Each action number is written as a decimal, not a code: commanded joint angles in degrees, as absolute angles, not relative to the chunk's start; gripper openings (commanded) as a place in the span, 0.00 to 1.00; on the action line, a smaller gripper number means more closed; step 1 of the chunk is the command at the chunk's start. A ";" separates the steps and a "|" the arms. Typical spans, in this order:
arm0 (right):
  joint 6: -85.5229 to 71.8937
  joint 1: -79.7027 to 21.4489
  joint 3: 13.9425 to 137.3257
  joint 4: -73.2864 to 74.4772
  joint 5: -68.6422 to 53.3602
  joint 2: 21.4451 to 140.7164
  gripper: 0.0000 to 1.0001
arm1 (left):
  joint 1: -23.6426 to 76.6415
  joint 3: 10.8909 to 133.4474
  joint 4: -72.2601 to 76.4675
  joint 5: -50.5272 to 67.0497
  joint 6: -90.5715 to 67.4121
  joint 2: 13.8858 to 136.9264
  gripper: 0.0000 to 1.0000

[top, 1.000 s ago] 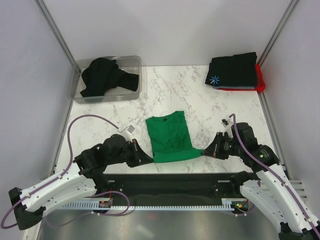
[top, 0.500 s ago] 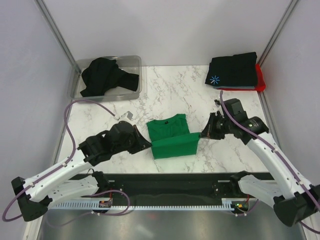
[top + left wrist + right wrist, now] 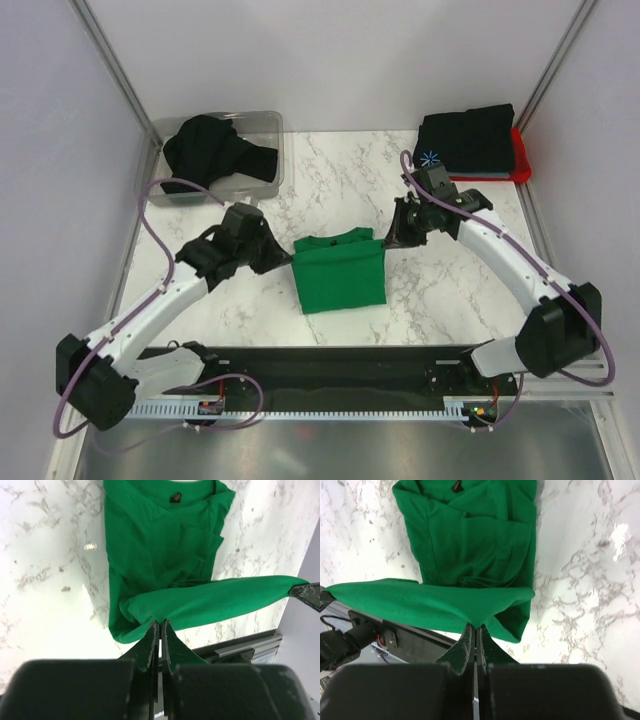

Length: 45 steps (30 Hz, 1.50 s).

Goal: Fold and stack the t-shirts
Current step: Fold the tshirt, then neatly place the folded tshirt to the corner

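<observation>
The green t-shirt (image 3: 338,275) lies mid-table, its bottom hem lifted and carried over towards its collar. My left gripper (image 3: 289,259) is shut on the hem's left corner (image 3: 150,611). My right gripper (image 3: 386,242) is shut on the hem's right corner (image 3: 485,611). The hem hangs stretched between them above the rest of the shirt (image 3: 165,535). A folded black t-shirt with a blue-white starburst (image 3: 470,138) lies on a red t-shirt (image 3: 521,160) at the back right. Crumpled black t-shirts (image 3: 210,150) fill a bin.
A clear plastic bin (image 3: 268,122) stands at the back left. Metal frame posts (image 3: 115,70) and grey walls close in both sides. A black rail (image 3: 340,358) runs along the table's near edge.
Both grippers have carried the green shirt's hem away from the near edge, up and over towards the collar. The shirt is now doubled over and shorter.
</observation>
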<state>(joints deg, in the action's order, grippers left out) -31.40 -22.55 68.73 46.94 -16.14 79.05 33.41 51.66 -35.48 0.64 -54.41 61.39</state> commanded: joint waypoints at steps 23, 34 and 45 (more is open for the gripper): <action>-28.56 -20.47 91.70 42.47 -8.43 99.61 0.91 | 16.35 77.80 -33.13 19.60 -34.72 96.52 0.80; -36.38 -26.02 58.73 14.78 -31.44 87.97 0.72 | 27.75 58.72 -23.48 19.34 -42.26 80.42 0.72; -34.98 -23.20 43.35 8.08 -29.02 96.07 0.63 | 34.37 47.55 -4.22 23.03 -47.56 96.41 0.62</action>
<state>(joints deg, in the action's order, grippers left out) -36.77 -24.58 47.20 9.80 -32.67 96.92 34.15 49.80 -9.52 22.28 -46.30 92.71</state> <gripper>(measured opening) 0.625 0.629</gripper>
